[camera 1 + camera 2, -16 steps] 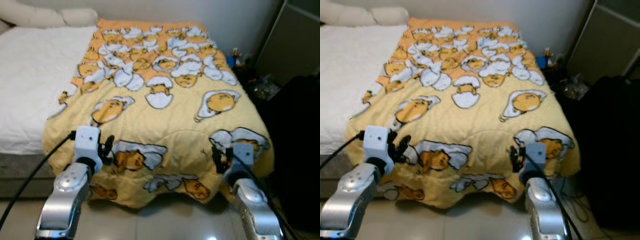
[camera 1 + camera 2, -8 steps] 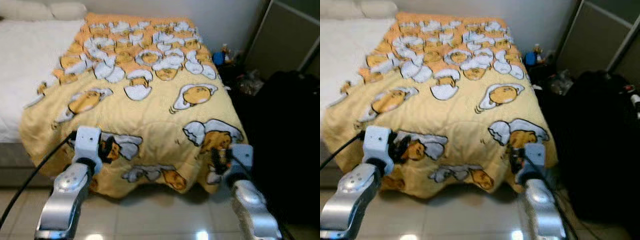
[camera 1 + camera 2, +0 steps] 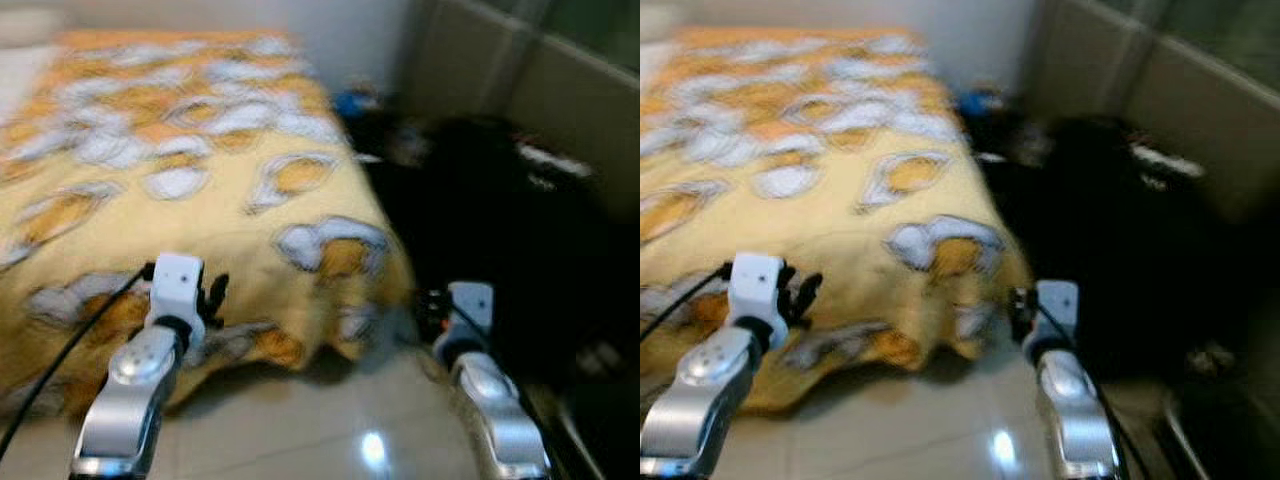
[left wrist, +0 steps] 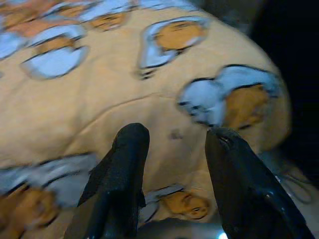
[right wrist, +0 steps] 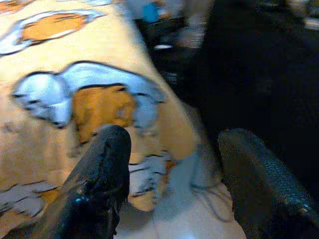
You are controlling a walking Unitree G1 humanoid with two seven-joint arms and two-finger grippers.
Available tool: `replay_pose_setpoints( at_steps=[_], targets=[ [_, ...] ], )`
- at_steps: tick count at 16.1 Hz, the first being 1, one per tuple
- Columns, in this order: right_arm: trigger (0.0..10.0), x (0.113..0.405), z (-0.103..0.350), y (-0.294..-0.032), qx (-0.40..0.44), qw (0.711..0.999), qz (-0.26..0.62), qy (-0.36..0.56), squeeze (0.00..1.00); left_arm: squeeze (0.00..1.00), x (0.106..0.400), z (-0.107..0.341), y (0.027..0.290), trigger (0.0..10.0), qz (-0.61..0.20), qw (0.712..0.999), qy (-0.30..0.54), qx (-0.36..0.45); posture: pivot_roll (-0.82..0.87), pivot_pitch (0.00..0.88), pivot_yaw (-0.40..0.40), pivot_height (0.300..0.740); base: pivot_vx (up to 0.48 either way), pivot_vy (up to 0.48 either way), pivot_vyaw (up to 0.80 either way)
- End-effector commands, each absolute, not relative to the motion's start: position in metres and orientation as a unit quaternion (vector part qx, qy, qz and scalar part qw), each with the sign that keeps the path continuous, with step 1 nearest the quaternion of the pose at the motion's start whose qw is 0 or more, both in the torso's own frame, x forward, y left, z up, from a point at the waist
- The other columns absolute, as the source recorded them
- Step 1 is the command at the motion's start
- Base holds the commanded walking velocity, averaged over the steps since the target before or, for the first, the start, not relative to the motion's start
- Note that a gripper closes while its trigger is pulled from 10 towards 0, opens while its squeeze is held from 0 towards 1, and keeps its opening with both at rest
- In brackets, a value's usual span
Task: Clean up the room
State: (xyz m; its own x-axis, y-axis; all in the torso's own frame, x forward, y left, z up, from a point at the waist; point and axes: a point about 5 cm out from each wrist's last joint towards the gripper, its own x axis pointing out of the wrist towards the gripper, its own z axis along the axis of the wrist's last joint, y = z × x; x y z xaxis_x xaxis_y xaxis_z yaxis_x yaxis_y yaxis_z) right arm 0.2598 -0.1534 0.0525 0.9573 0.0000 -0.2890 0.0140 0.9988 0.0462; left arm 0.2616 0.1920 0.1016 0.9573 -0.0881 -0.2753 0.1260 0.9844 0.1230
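A yellow blanket (image 3: pixel 180 190) printed with egg characters covers the bed and hangs over its foot toward the floor. My left gripper (image 4: pixel 172 137) is held in front of the blanket's lower edge, open with nothing between its fingers (image 4: pixel 130 149). My right gripper (image 5: pixel 172 144) is open too, near the bed's right corner, empty. Both arms (image 3: pixel 135 390) reach forward at the bottom of the eye views. The eye views are blurred by motion.
A large dark mass (image 3: pixel 500 210) lies on the floor right of the bed, with small clutter including a blue item (image 3: pixel 350 100) by the wall. Pale panels (image 3: pixel 520 70) stand at the back right. Shiny tiled floor (image 3: pixel 300 430) lies before the bed.
The whole picture has shifted left and blurred, so the camera has turned right. The bed now sits at the left and the dark mass fills the right. Both grippers have moved but keep nearly the same place in the eye views.
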Motion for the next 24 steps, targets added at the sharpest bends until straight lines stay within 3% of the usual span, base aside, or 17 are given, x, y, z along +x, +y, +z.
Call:
replay_pose_setpoints(
  at_steps=[1,9,18,24],
  targets=[
    [10.0,0.2605,0.0537,-0.1607,0.017,0.989,-0.017,0.149,0.0,0.0,0.2633,0.1023,0.19,10.0,-0.055,0.987,0.133,0.071,0.0,0.0,-0.012,0.74,0.0,0.0,-0.8],
    [10.0,0.2624,0.0565,-0.1592,0.013,0.988,-0.021,0.149,0.0,0.0,0.266,0.1056,0.1895,10.0,-0.052,0.989,0.121,0.072,0.0,0.0,-0.014,0.74,0.0,0.0,-0.8],
    [10.0,0.2623,0.0565,-0.1584,0.013,0.988,-0.021,0.152,0.0,0.0,0.2663,0.1048,0.1898,10.0,-0.054,0.989,0.121,0.072,0.0,0.0,-0.015,0.74,0.296,0.0,-0.8],
    [10.0,0.2645,0.0574,-0.1571,0.006,0.989,-0.019,0.147,0.0,0.0,0.267,0.1027,0.1906,10.0,-0.058,0.987,0.124,0.083,-0.01,0.0,-0.011,0.74,0.201,0.0,0.0]
  ],
)
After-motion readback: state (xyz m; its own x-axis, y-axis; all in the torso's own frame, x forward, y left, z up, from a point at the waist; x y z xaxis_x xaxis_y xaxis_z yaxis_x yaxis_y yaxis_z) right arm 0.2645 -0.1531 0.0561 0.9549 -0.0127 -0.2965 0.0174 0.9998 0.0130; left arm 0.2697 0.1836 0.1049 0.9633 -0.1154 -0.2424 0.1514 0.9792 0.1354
